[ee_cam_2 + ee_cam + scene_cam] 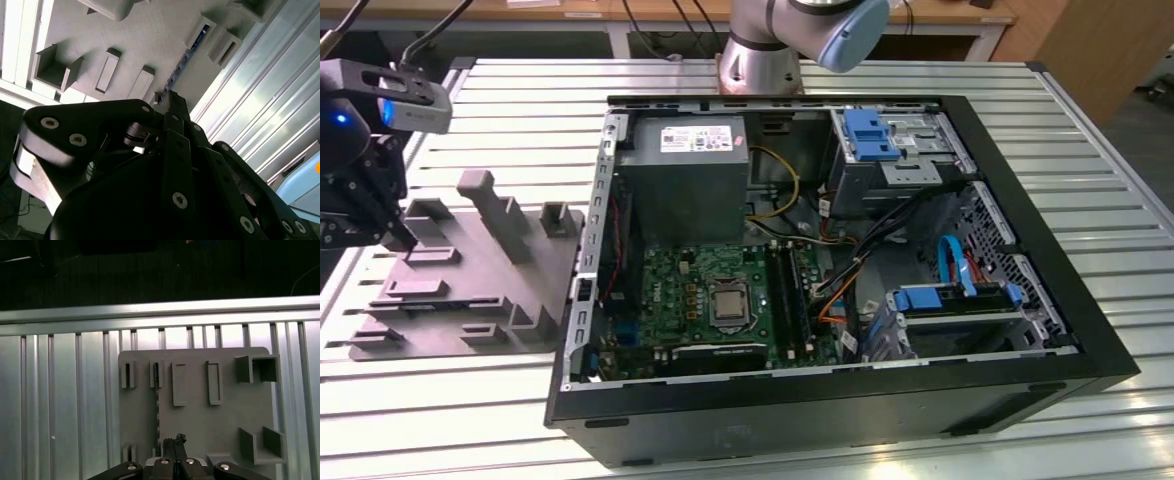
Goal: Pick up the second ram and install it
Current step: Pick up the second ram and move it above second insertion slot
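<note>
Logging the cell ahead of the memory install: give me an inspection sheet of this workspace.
Surface: slatted metal table carrying an open computer case and a grey holder fixture.
Job's things: second ram stands on edge in the fixture's slots, not yet on the motherboard.
Clutter: nothing seen.
Grippers: gripper above the fixture, at one end of the ram; contact unclear.
Cables: yellow wires and a blue cable inside the case.
Surroundings: arm base behind the case; wooden bench beyond the table.
</note>
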